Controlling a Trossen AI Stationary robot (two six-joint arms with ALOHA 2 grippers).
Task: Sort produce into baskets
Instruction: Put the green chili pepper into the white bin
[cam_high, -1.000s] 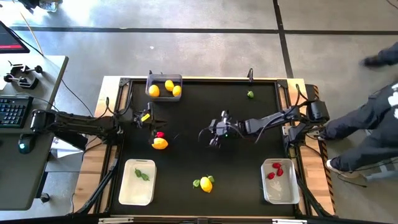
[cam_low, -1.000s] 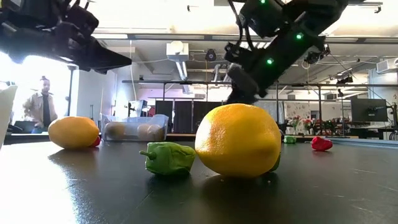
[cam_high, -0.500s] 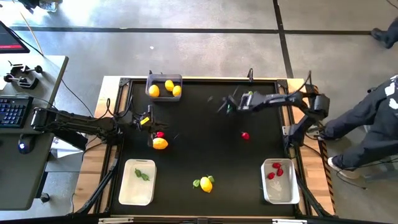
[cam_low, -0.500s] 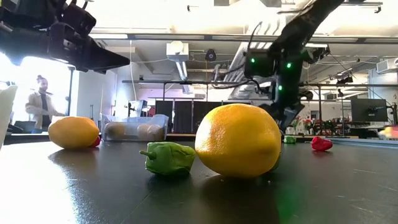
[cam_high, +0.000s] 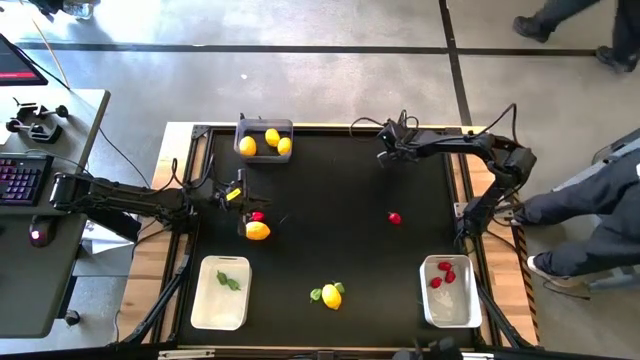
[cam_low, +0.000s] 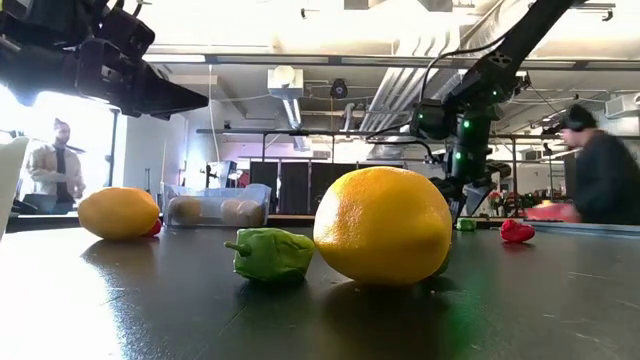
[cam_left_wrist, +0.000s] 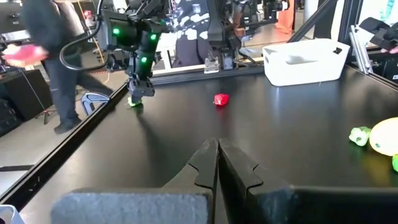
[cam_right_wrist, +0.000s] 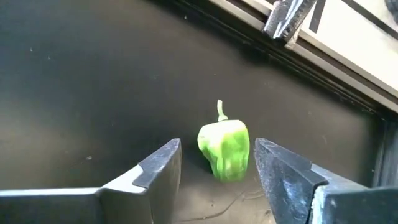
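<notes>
**A robotics lab on an open industrial floor**

The black work table (cam_high: 330, 215) sits in a wooden frame on bare grey concrete marked with dark floor lines, and cables trail off its edges. Beside its left edge stands a grey desk (cam_high: 40, 215) with a keyboard (cam_high: 18, 180), a mouse (cam_high: 38, 235) and a clamp. The low view looks into a large hall with exposed ceiling ducts (cam_low: 290, 85), pipes, strip lighting and metal racks. A person wearing headphones is at the far right; another person (cam_low: 50, 170) stands by a bright window on the left. More dark robot hardware on frames fills the background of the left wrist view.
</notes>
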